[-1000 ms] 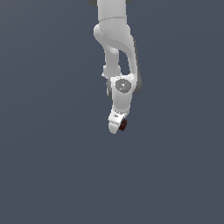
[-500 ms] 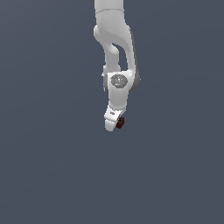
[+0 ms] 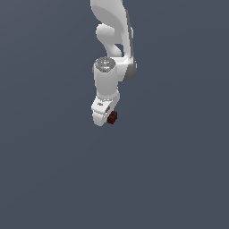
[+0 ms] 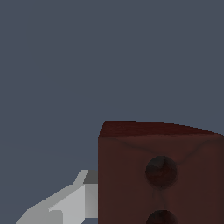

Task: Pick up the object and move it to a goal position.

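Exterior view: plain grey-blue all around the arm (image 3: 112, 49), loads of open room on every side. The cube (image 3: 112, 117) sits at the claw's (image 3: 103, 117) tip, pinched there, on the exterior view's right. Wrist view: matte red-brown cube (image 4: 159, 175), two round dimples, one white finger (image 4: 65, 203) pressed against it.

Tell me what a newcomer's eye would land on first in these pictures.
First the white arm, hanging from the top of the exterior view against flat grey-blue, nothing else around it. Then the tiny dark red-brown cube at the gripper tip; in the wrist view the cube looms large beside one pale finger.
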Available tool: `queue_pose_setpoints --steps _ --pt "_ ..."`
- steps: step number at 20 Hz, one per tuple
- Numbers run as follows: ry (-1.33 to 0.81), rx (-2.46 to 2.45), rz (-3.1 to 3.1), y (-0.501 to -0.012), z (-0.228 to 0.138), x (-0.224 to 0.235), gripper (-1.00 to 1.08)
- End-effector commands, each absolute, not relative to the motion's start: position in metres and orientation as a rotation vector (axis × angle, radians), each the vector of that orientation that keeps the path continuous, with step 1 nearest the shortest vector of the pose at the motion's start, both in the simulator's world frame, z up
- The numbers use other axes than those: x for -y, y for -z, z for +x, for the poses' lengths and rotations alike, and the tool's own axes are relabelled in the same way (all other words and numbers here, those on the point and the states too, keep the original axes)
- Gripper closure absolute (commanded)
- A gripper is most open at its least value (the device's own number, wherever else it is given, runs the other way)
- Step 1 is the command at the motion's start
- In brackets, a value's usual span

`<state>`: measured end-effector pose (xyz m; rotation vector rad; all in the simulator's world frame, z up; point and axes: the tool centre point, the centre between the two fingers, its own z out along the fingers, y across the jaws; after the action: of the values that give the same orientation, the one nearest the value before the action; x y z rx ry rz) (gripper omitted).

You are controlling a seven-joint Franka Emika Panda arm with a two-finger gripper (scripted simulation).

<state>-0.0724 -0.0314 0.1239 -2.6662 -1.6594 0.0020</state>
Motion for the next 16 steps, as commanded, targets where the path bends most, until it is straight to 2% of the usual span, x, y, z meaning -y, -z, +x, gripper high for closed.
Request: queue_pose_setpoints --steps 1,9,16 --pt "0.002 1.660 -2.666 -0.149 -0.072 0.051 1.08" --pt "0.003 1.660 -2.665 -0.218 -0.071 0.105 1.08" --pt "0.002 1.659 -2.666 -0.255 -0.069 0.135 1.08"
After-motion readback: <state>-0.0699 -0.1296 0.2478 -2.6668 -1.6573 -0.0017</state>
